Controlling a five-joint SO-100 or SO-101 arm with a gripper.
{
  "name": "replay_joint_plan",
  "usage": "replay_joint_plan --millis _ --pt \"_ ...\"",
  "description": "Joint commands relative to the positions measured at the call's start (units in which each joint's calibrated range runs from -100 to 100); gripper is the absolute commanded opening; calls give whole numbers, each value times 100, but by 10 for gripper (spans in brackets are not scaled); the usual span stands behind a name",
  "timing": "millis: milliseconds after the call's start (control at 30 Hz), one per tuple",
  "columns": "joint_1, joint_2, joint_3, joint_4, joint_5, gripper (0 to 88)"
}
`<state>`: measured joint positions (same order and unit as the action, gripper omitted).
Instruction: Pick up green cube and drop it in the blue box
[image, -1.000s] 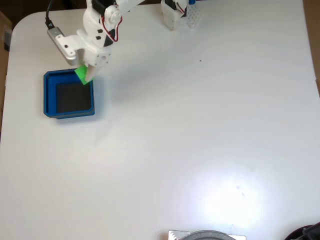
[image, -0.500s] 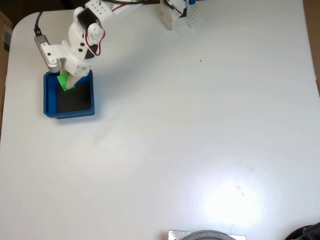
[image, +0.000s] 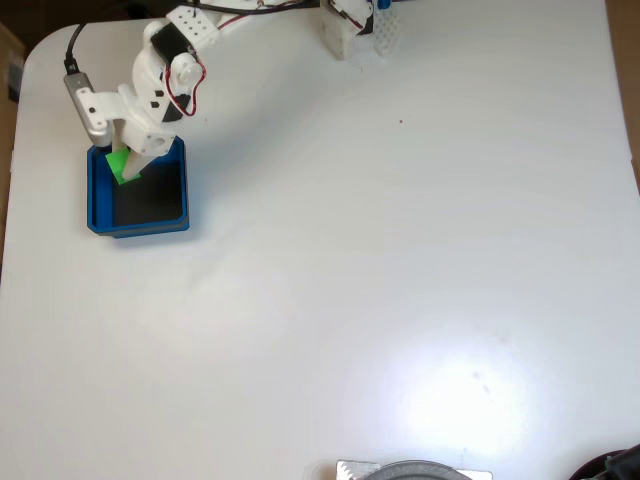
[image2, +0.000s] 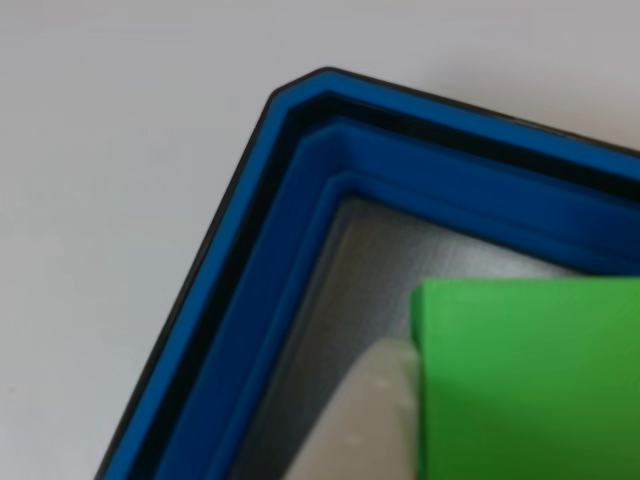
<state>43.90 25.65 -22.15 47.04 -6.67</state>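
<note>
Gripper (image: 135, 168) shifted slightly left, clamping green cube (image: 122, 165).

Green cube (image: 123, 165): I see a small, bright green, plain-faced block, tilted, over the upper-left inner corner of the box in the fixed view; the close view (image2: 530, 380) shows it above the floor.
Blue box (image: 98, 190): square, shallow, thick blue walls, clipped corners, dark floor; I see it near the bench's left edge.
</note>
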Motion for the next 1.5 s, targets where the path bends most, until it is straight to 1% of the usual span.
replay_joint_plan --millis 0,300,567,1000,1267,1467 --pt "45 -98 -74 -142 -5 38" --pt "45 -98 -74 -126 -5 49" --pt "45 -98 -65 -126 0 175" --pt "45 -107 -65 -126 29 265" --pt "60 -207 -2 -102 -5 264" --pt "91 -834 168 -85 -5 263"
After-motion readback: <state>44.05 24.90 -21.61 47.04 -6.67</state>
